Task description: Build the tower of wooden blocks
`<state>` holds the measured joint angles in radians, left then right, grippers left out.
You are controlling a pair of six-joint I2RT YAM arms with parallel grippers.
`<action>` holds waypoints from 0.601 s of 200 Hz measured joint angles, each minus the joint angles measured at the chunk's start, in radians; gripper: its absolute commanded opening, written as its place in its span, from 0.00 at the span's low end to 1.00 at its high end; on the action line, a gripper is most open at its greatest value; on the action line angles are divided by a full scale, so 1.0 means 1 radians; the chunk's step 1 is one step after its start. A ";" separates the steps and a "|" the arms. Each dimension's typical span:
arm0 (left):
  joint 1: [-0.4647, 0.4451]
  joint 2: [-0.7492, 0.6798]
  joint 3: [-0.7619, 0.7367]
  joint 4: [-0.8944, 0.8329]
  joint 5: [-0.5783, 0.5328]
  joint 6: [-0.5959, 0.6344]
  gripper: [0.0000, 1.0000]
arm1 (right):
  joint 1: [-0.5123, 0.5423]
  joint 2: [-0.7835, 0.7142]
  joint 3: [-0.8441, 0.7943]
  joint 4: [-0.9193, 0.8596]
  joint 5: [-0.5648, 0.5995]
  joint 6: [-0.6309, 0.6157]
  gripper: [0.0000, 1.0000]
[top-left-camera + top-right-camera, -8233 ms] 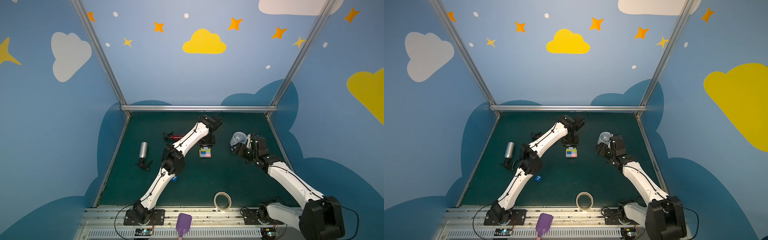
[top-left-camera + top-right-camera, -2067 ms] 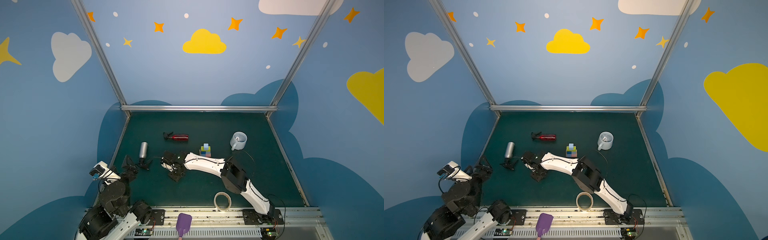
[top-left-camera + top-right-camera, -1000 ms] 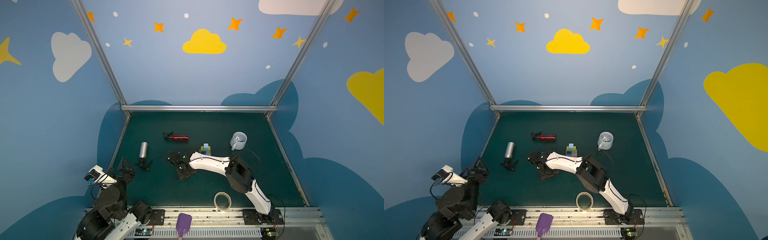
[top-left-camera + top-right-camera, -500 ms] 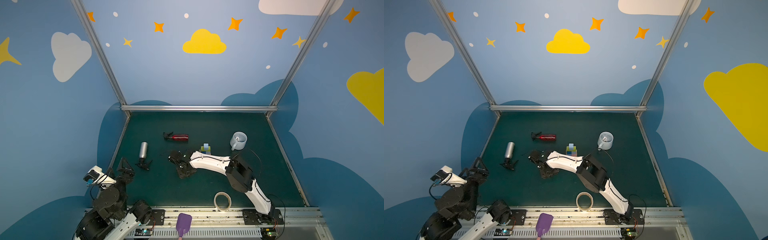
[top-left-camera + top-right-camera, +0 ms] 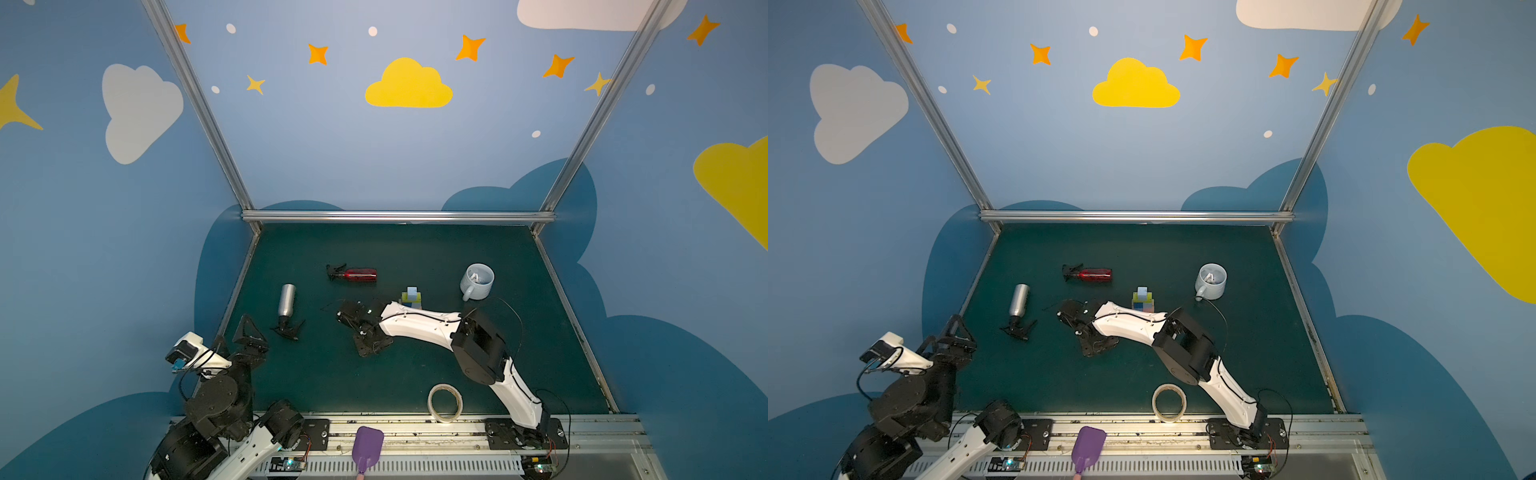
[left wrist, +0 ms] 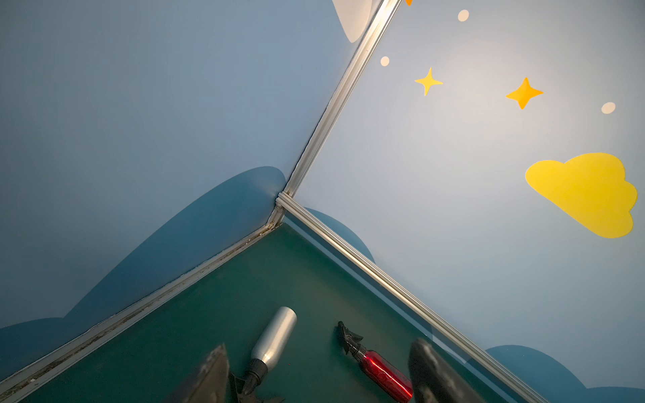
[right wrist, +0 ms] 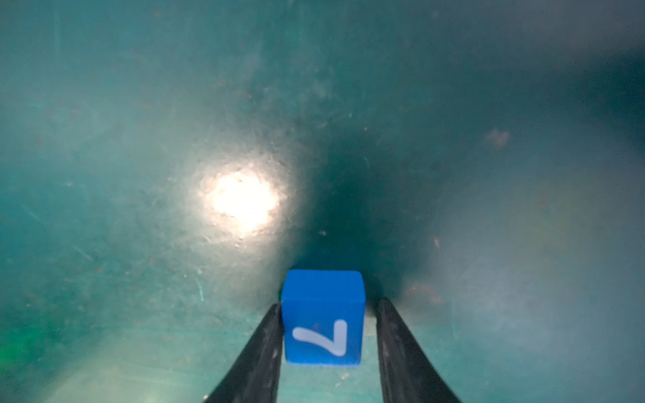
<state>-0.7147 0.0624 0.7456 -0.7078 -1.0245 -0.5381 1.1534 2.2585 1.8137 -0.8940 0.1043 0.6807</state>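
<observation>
The wood block tower (image 5: pixel 411 297) (image 5: pixel 1143 301) stands mid-mat, a light-blue cube on top of yellow-green and other coloured blocks. My right gripper (image 5: pixel 370 345) (image 5: pixel 1096 345) reaches across to the left of it, low over the mat. In the right wrist view a dark blue cube marked "7" (image 7: pixel 323 328) sits on the mat between the fingers of the right gripper (image 7: pixel 328 305). One finger touches it and a thin gap shows at the other. That cube is hidden in both top views. My left gripper (image 5: pixel 239 338) (image 6: pixel 319 377) is drawn back at the front left, open and empty.
A red bottle (image 5: pixel 357 274) and a silver bottle (image 5: pixel 286 299) lie left of the tower. A white mug (image 5: pixel 478 280) stands at the right. A tape roll (image 5: pixel 444 402) lies near the front rail, and a purple scoop (image 5: pixel 368 446) rests on the rail.
The right gripper's jaws have narrowed around the "7" cube, and the arm has barely shifted. The left arm has stayed where it was.
</observation>
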 measured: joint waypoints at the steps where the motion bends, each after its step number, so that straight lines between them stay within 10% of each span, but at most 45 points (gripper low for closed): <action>1: 0.000 0.000 0.000 0.000 0.000 0.000 0.80 | 0.000 0.000 0.000 0.000 0.000 0.000 0.44; 120: -0.013 -0.003 0.000 0.000 -0.011 0.000 0.80 | 0.000 -0.013 0.000 0.007 0.004 0.000 0.42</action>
<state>-0.7273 0.0589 0.7456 -0.7082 -1.0359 -0.5381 1.1534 2.2456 1.8137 -0.8871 0.1085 0.6811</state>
